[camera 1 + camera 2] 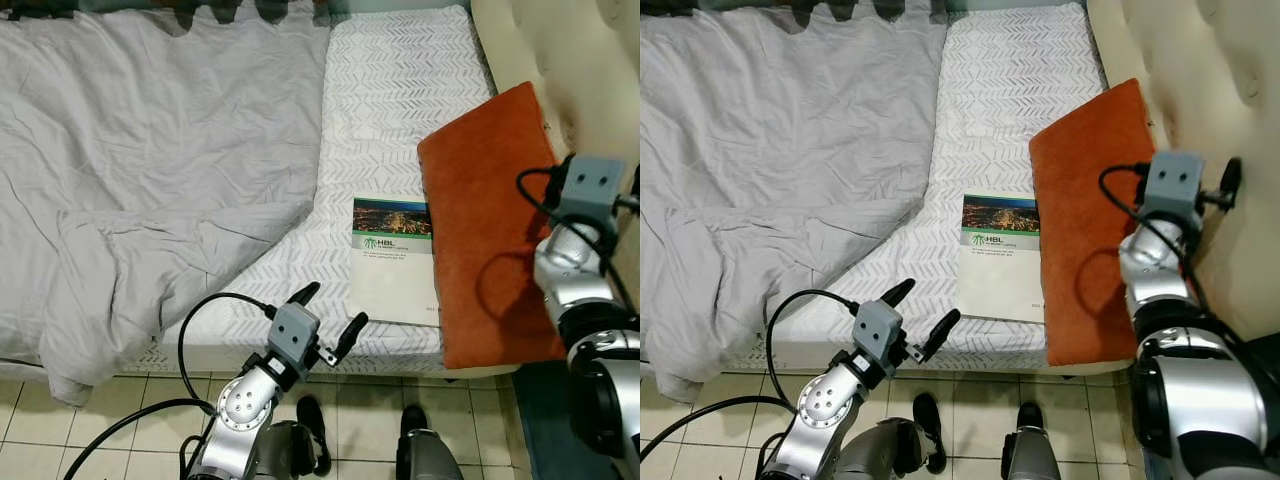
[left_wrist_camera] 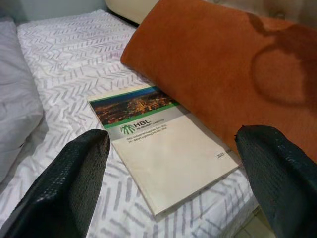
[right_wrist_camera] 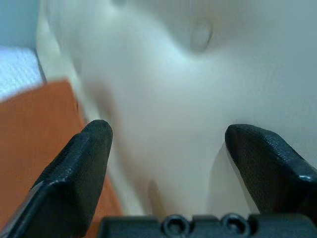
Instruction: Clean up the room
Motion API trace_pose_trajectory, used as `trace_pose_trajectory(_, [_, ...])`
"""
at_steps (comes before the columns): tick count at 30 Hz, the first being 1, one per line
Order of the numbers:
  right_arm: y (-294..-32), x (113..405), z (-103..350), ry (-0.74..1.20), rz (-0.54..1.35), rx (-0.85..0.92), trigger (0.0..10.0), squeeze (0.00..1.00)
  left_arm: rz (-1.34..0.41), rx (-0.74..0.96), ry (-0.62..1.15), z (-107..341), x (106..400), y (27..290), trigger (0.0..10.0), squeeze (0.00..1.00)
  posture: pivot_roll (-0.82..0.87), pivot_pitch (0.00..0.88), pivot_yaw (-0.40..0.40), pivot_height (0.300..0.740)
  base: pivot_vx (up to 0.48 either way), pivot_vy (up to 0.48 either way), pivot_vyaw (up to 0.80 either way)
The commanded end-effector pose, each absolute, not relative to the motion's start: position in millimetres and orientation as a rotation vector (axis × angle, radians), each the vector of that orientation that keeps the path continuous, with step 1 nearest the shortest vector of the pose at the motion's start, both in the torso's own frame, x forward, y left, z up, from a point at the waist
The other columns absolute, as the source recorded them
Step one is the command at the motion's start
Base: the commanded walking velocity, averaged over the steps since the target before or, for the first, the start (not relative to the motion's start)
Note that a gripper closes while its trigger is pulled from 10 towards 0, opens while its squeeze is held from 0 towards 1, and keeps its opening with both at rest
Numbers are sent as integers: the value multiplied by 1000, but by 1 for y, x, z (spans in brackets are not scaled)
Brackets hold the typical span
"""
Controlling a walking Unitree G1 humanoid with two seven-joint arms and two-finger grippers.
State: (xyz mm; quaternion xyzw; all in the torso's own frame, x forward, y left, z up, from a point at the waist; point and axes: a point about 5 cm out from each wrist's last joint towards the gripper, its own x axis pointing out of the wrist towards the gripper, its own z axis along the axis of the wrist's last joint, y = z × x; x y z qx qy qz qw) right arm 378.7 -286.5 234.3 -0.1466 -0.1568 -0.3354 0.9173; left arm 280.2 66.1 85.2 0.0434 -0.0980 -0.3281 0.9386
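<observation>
Booklet's (image 1: 393, 260) small cover print, unreadable

Bed (image 1: 400, 90): mattress in a white sheet with grey chevron pattern, cream padded headboard (image 1: 580, 60) along its right side.
Lying on it:
- grey quilt (image 1: 150, 170), crumpled, covering the left part, one corner hanging over the near edge toward the floor;
- booklet (image 1: 393, 258), white cover with a night city photo on top, flat near the front edge;
- orange cushion (image 1: 490, 220), flat against the headboard, its left edge touching the booklet.
Floor (image 1: 360, 420): pale tiles before the bed.
</observation>
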Motion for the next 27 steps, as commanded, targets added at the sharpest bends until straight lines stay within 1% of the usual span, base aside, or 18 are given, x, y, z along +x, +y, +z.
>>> trace_pose_trajectory(1, [-297, 373, 235, -336, -663, -232, 10000, 0, -662, 107, -136, 74, 280, 69, 10000, 0, -65, 255, 31, 740, 0, 0, 0])
trace_pose_trajectory(3, [-297, 372, 228, -320, -642, -212, 10000, 0, -659, 111, -119, 72, 281, 69, 10000, 0, -67, 248, 30, 740, 0, 0, 0])
trace_pose_trajectory(4, [-297, 369, 217, -300, -624, -196, 10000, 0, -645, 126, -87, 70, 283, 71, 10000, 0, -77, 225, 34, 740, 0, 0, 0])
trace_pose_trajectory(5, [-294, 362, 201, -278, -594, -179, 10000, 0, -628, 130, -55, 68, 285, 74, 10000, 0, -86, 204, 35, 740, 0, 0, 0])
trace_pose_trajectory(6, [-292, 357, 191, -265, -575, -170, 10000, 0, -617, 132, -35, 66, 286, 76, 10000, 0, -86, 204, 35, 740, 0, 0, 0])
trace_pose_trajectory(7, [-281, 342, 166, -226, -516, -178, 10000, 0, -571, 162, 11, 64, 290, 82, 10000, 0, -95, 176, 43, 740, 0, 0, 0])
trace_pose_trajectory(9, [-281, 342, 166, -226, -516, -178, 10000, 0, -571, 162, 11, 64, 290, 82, 10000, 0, -95, 176, 43, 740, 0, 0, 0])
trace_pose_trajectory(10, [-276, 338, 158, -213, -495, -186, 10000, 0, -562, 164, 12, 65, 291, 83, 10000, 0, -100, 154, 50, 740, 0, 0, 0])
trace_pose_trajectory(11, [-270, 328, 144, -191, -473, -191, 10000, 0, -547, 133, 9, 68, 294, 85, 10000, 0, -106, 124, 60, 740, 0, 0, 0])
trace_pose_trajectory(13, [-263, 308, 123, -153, -460, -144, 10000, 0, -537, 73, -12, 76, 297, 89, 10000, 0, -109, 96, 72, 740, 0, 0, 0])
trace_pose_trajectory(14, [-263, 308, 123, -153, -460, -144, 10000, 0, -537, 73, -12, 76, 297, 89, 10000, 0, -109, 96, 72, 740, 0, 0, 0])
trace_pose_trajectory(15, [-260, 296, 114, -139, -462, -111, 10000, 0, -521, 55, -9, 79, 300, 92, 10000, 0, -114, 75, 83, 740, 0, 0, 0])
trace_pose_trajectory(16, [-258, 288, 111, -126, -462, -86, 10000, 0, -509, 49, -2, 81, 302, 94, 10000, 0, -114, 75, 83, 740, 0, 0, 0])
trace_pose_trajectory(19, [-251, 267, 100, -94, -448, -33, 10000, 0, -474, 69, -2, 86, 306, 102, 10000, 0, -123, 45, 101, 740, 0, 0, 0])
trace_pose_trajectory(21, [-249, 263, 97, -88, -438, -14, 10000, 0, -467, 83, -4, 86, 308, 103, 10000, 0, -128, 30, 107, 740, 0, 0, 0])
trace_pose_trajectory(22, [-243, 256, 95, -96, -399, 41, 10000, 0, -449, 113, 10, 84, 309, 107, 10000, 0, -132, 21, 112, 740, 0, 0, 0])
trace_pose_trajectory(24, [-239, 252, 93, -89, -364, 64, 10000, 0, -433, 115, 28, 81, 308, 109, 10000, 0, -138, 14, 115, 740, 0, 0, 0])
trace_pose_trajectory(27, [-231, 243, 81, -3, -280, 63, 10000, 0, -415, 98, 77, 71, 299, 112, 10000, 0, -144, 19, 120, 740, 0, 0, 0])
